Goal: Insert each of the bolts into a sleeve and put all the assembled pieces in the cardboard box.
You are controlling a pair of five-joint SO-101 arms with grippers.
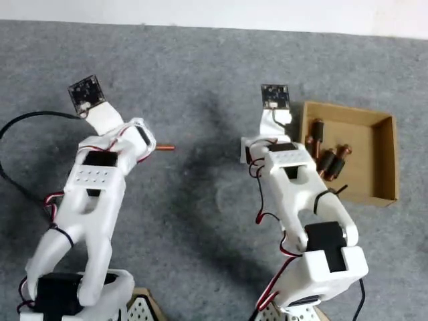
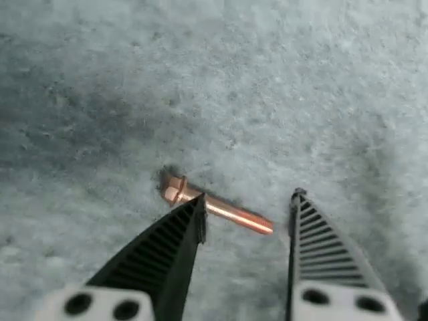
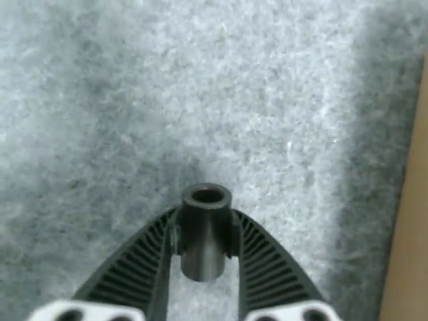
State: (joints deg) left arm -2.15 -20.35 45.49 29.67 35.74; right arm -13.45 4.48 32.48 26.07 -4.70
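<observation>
A grey felt surface (image 1: 200, 80) covers the whole table, and on it the two white arms stand side by side, the left arm (image 1: 93, 194) and the right arm (image 1: 301, 200), both stretched away from their bases. The cardboard box (image 1: 384, 160) lies open on the felt just beside the right arm, on its outer side. Inside it are several assembled pieces (image 1: 331, 160), dark sleeves with copper bolts in them, close together near the wall of the box that faces the arm. The left gripper (image 2: 247, 198) is well above the felt with its two ribbed fingers spread wide, and it holds nothing. The right gripper (image 3: 204, 217) has its fingers pressed on both sides of a dark sleeve (image 3: 204, 234). This sleeve is held above the felt, near the edge of the box, and its open round end points outward past the fingertips. The loose copper bolt (image 2: 217, 208) lies flat on the felt under the left gripper. Its hexagonal head is just outside one fingertip, and the end of its shaft lies in the gap between the two fingers without touching the other one.
</observation>
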